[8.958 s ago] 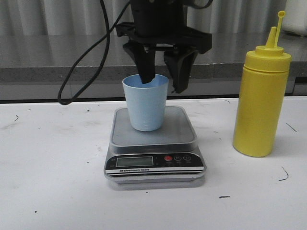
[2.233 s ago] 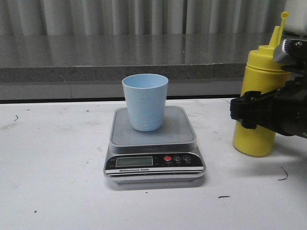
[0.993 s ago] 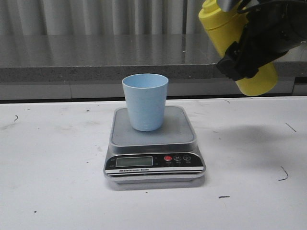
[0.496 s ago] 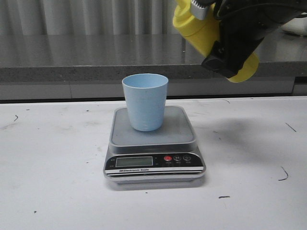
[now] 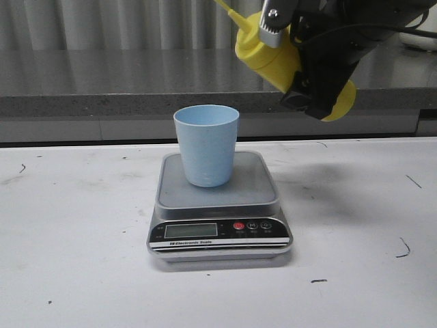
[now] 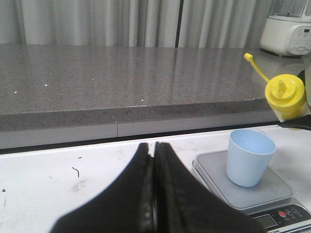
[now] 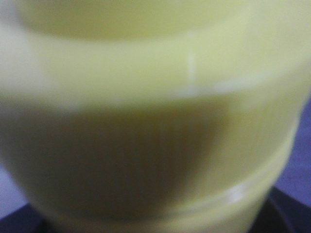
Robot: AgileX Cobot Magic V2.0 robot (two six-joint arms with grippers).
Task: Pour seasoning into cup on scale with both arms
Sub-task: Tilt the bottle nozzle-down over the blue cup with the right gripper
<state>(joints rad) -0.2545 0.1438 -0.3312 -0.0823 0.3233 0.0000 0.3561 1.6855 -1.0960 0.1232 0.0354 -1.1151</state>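
Seasoning (image 5: 273, 58) is held aloft, clasped in the right gripper (image 5: 321, 68), its long axis tilted with the nozzle end up and to the left, toward the cup (image 5: 206, 145). The cup is seen standing upright on the scale (image 5: 218, 198), below and to the left of the bottle, well apart from it. A pour would call for the nozzle to be carried further left over the rim and tipped down. The left gripper (image 6: 154, 194) is seen closed on nothing, raised off to the left of the scale.
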